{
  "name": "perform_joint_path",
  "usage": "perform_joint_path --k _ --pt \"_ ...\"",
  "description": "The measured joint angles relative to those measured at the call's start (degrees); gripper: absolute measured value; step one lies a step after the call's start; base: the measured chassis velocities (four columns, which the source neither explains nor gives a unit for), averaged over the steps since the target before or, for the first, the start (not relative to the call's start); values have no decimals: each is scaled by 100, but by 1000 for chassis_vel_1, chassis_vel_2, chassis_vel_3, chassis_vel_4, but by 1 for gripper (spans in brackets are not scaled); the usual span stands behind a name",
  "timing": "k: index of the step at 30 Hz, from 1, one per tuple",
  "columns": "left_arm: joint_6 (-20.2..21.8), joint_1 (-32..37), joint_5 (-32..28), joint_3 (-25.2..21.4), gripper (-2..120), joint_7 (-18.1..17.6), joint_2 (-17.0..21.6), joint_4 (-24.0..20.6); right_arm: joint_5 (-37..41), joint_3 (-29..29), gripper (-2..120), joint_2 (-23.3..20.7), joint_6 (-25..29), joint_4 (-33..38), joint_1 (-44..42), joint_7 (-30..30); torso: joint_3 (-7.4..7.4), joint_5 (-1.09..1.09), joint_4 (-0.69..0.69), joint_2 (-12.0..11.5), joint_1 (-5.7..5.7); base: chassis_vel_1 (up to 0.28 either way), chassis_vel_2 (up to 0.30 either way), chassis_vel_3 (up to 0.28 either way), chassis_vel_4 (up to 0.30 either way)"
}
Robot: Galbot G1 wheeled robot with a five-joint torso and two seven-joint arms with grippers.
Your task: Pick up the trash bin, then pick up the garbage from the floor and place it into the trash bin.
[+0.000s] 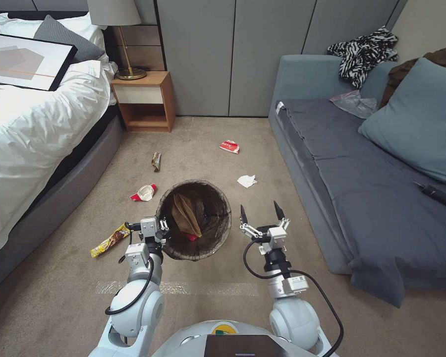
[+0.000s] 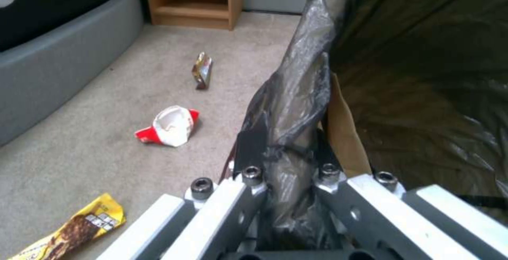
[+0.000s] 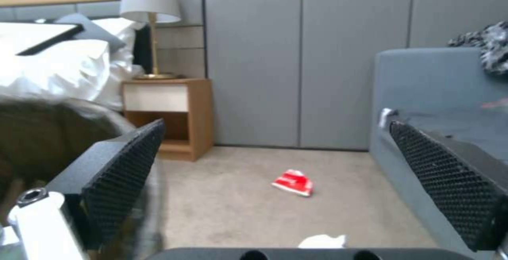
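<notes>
The trash bin (image 1: 203, 191), lined with a dark brown bag, hangs tilted above the carpet with my left gripper (image 1: 159, 230) shut on its near-left rim (image 2: 296, 105). A crumpled brown paper bag (image 1: 186, 214) lies inside it. My right gripper (image 1: 260, 212) is open in the air just right of the bin, nothing between its fingers (image 3: 122, 168). Garbage lies on the floor: a red wrapper (image 1: 229, 146) (image 3: 293, 182), white tissue (image 1: 247, 181), a red and white wrapper (image 1: 144, 192) (image 2: 169, 127), a yellow wrapper (image 1: 109, 241) (image 2: 74, 228) and a small dark wrapper (image 1: 156, 161) (image 2: 203, 70).
A bed (image 1: 29, 124) runs along the left, a grey sofa (image 1: 362, 173) along the right. A wooden nightstand (image 1: 143, 101) with a lamp stands against the back wall. Open carpet lies between them.
</notes>
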Motion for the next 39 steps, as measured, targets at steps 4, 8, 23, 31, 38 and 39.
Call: perform_joint_path --k 4,8,23,31,38,39 --pt "-2 23 -9 -17 2 -6 5 -23 -15 254 100 -13 113 -103 -22 -43 1 0 0 0 0 0 0 0 0" --pt "-9 26 -11 -17 2 -7 1 -29 -57 471 100 60 207 -269 17 -22 1 0 0 0 0 0 0 0 0" --pt "-32 8 -13 -26 2 -4 -7 -7 6 575 100 141 327 -519 107 -69 1 0 0 0 0 0 0 0 0" --pt "-58 18 9 -25 2 3 -10 11 39 541 100 149 316 -545 156 -93 1 -1 0 0 0 0 0 0 0" --pt "-63 18 12 -22 2 3 -10 15 44 527 100 152 294 -546 159 -106 0 0 0 0 0 -38 48 47 -40" --pt "-63 19 12 -23 2 2 -9 15 44 527 100 153 290 -546 162 -110 0 -1 0 0 0 -107 144 125 -96"
